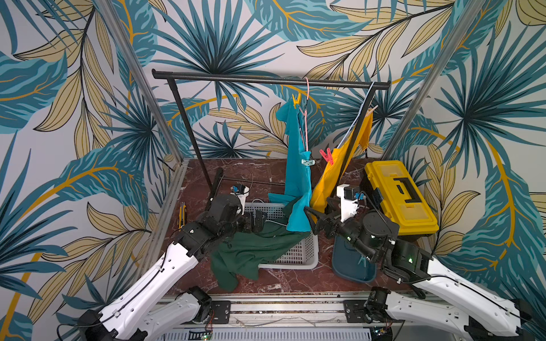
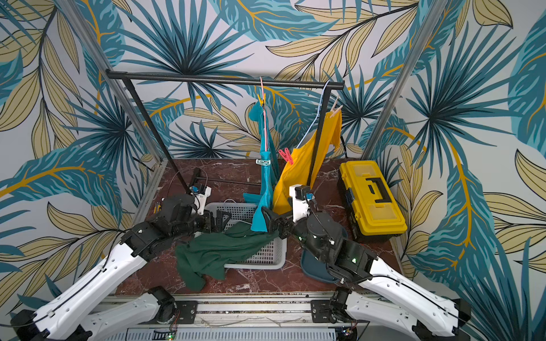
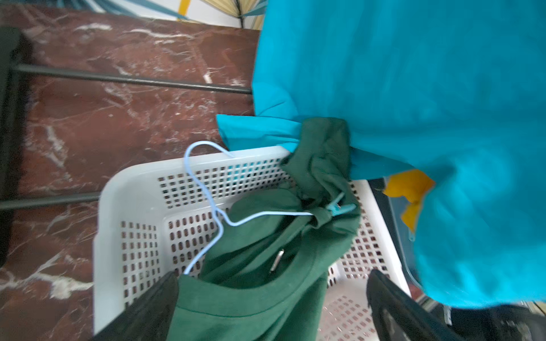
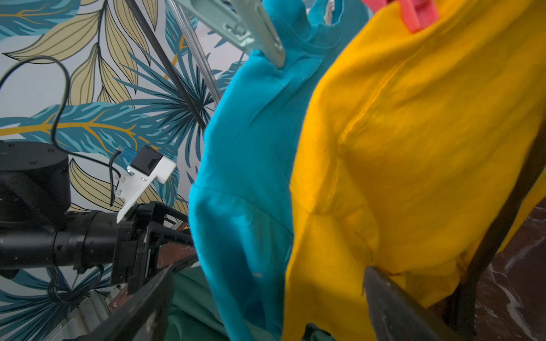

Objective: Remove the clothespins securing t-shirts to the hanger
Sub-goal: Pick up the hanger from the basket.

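Note:
On the black rack (image 1: 236, 78), the turquoise t-shirt (image 1: 297, 165) hangs from a pink hanger (image 1: 307, 118), held by a yellow clothespin (image 1: 296, 100) and a pale teal one (image 1: 307, 161). Beside it the yellow t-shirt (image 1: 334, 174) carries a red-pink clothespin (image 1: 326, 155) and a peach one (image 1: 370, 110). The dark green t-shirt (image 1: 254, 251) lies in the basket on a light blue hanger (image 3: 206, 206), a teal clothespin (image 3: 339, 208) still clipped on. My left gripper (image 3: 273, 277) is open over its collar. My right gripper (image 4: 269, 271) is open, with both hanging shirts' lower ends between its fingers.
The white basket (image 1: 301, 259) stands in the middle, with green cloth spilling over its near rim. A yellow toolbox (image 1: 399, 197) is at the right, and a dark blue tray (image 1: 348, 262) lies under my right arm. A yellow utility knife (image 1: 182, 215) lies at the left edge.

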Robot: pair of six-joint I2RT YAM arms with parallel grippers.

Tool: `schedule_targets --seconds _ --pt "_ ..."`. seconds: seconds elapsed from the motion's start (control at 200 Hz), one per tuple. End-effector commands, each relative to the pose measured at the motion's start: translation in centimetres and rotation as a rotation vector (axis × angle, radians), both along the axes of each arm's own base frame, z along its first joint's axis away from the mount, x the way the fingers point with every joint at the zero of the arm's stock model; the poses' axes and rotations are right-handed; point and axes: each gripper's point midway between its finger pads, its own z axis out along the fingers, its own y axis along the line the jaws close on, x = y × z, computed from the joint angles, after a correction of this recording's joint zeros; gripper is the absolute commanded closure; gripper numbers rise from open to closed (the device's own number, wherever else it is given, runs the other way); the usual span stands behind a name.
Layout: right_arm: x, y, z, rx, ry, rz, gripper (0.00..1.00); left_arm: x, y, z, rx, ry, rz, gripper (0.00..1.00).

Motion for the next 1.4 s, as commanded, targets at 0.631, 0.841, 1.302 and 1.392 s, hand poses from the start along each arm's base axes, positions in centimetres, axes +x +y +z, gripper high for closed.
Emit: schedule_targets --seconds 0.631,0.841,1.302,1.392 --pt "-0.1 -3.6 -2.0 0.000 0.039 -0.135 0.01 6.0 -1.9 -8.1 -0.053 0.389 0.088 0.22" --pt "-0.3 -3.9 -2.3 -0.005 0.038 -0.137 0.01 7.0 -2.1 -10.2 -0.016 0.433 0.098 0.49" --pt "-0.4 -3.7 -2.5 -0.001 0.046 -0.123 0.01 8.9 -1.7 -11.0 0.041 0.417 0.130 0.61" --pt "-0.4 -3.7 -2.6 -0.001 0.048 -0.126 0.01 9.3 -2.0 -10.9 0.042 0.413 0.124 0.66"
